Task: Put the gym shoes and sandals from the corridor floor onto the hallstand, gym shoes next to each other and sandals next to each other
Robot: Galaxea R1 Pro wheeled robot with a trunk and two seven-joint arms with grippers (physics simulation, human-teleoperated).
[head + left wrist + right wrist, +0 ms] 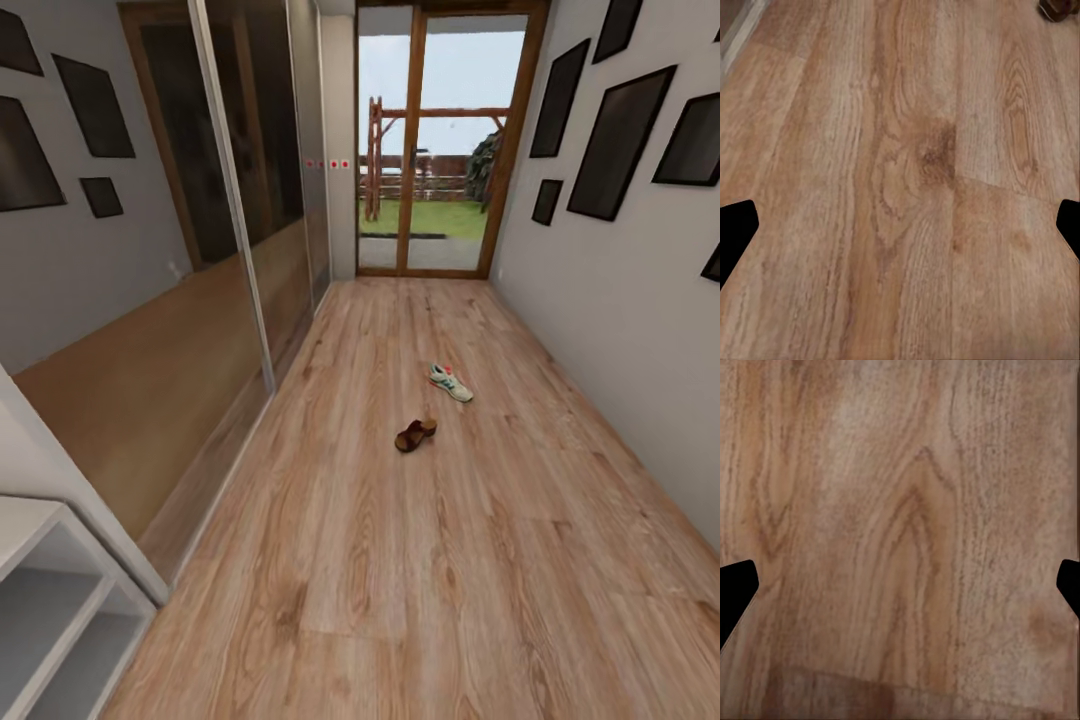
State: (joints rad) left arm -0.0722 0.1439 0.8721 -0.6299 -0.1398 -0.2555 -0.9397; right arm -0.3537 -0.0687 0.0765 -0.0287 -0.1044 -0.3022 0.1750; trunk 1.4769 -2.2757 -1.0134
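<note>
Corridor floor (420, 560), wood planks, runs to a glass door (440, 150). One gym shoe (450, 382) lies midway down, toe toward the right wall. One sandal (414, 435) sits just nearer than the shoe, close but apart. Both loose on the floor, so not yet racked. Shoe rack (60, 590) corner well on this side of the shoe, at the left wall; shelves I can see are bare. Left gripper (900, 229) and right gripper (900, 589): fingers spread wide, empty, over planks. Likely approach stage.
</note>
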